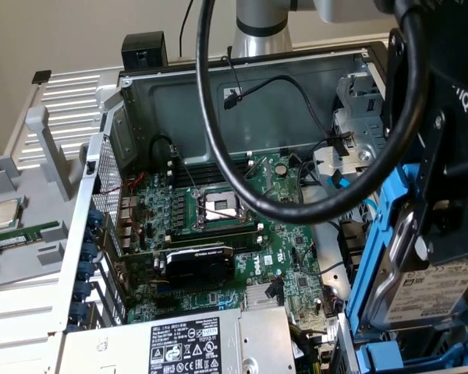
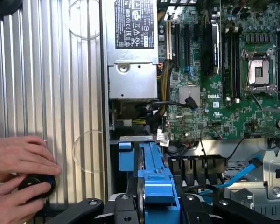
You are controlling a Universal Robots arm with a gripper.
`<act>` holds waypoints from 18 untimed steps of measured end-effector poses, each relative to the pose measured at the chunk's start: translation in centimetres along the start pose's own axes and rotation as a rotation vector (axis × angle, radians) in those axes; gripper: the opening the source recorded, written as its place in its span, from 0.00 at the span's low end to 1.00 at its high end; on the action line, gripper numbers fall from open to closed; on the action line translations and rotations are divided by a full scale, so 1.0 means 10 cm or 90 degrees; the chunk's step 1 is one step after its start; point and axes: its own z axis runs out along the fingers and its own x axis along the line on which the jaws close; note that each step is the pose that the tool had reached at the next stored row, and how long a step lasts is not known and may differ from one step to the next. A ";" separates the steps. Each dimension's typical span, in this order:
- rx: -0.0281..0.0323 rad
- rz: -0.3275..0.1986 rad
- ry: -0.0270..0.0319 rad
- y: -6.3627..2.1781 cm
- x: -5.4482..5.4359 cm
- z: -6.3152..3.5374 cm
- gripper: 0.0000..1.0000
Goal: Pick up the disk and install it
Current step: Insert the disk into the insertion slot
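wrist view: fingers (image 2: pixel 125 212) grip one disk (image 2: pixel 157 186)

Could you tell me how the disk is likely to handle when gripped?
Probably stiff: the disk is a metal slab in a blue frame. Likely heavy for its size, being metal. The frame's smooth plastic might slip in the gripper.
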 end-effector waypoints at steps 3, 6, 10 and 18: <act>0.0000 0.000 0.0001 0.000 0.00 0.011 0.37; 0.0000 0.000 0.0001 0.000 0.00 0.026 0.37; -0.0001 0.000 0.0001 0.000 0.00 0.046 0.37; -0.0010 0.000 0.0001 0.000 0.00 0.094 0.37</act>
